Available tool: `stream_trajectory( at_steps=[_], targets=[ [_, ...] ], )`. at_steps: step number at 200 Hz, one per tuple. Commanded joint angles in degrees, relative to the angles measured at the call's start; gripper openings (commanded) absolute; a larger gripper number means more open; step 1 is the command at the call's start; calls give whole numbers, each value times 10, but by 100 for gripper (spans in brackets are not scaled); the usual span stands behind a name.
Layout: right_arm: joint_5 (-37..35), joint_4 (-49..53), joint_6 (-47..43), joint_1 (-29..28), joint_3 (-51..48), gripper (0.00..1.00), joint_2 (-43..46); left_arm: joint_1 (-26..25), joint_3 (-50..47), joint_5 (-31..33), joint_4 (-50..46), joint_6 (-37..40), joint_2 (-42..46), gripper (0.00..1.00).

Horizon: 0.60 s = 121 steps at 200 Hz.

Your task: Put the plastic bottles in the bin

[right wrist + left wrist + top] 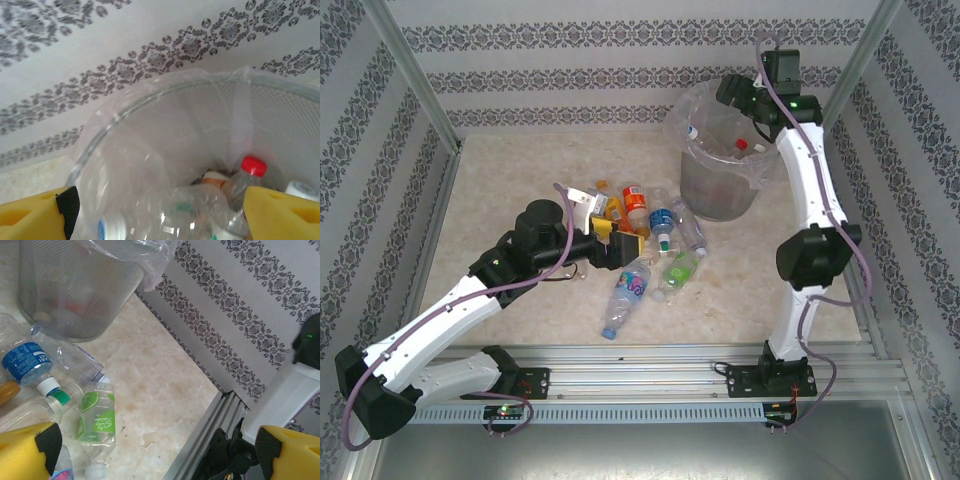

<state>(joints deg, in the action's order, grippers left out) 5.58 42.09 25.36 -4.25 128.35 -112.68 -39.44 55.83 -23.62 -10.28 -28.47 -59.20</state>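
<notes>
A few plastic bottles (248, 176) lie in the bin (718, 196), more wait beside it, the right gripper (160, 212) open and empty above it, the left gripper (155, 450) open near the pile.

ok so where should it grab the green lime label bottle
Probably the labelled middle, from straight above, jaws across its width: the green lime label bottle lies flat on the table, with bare table along one side.
</notes>
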Motion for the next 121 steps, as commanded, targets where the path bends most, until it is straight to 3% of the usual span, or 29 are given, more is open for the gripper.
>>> stream_trajectory(
  at_steps=[1, 73, 121],
  targets=[
    [53, -19, -25, 3, -52, 86, 70, -7, -3, 15, -36, 25, -2, 100],
    [149, -43, -51, -14, -317, 91, 288, -7, -4, 56, -116, 40, -13, 100],
    [96, 0, -9, -70, -476, 92, 415, -7, -13, 21, -90, 44, -23, 100]
  ],
)
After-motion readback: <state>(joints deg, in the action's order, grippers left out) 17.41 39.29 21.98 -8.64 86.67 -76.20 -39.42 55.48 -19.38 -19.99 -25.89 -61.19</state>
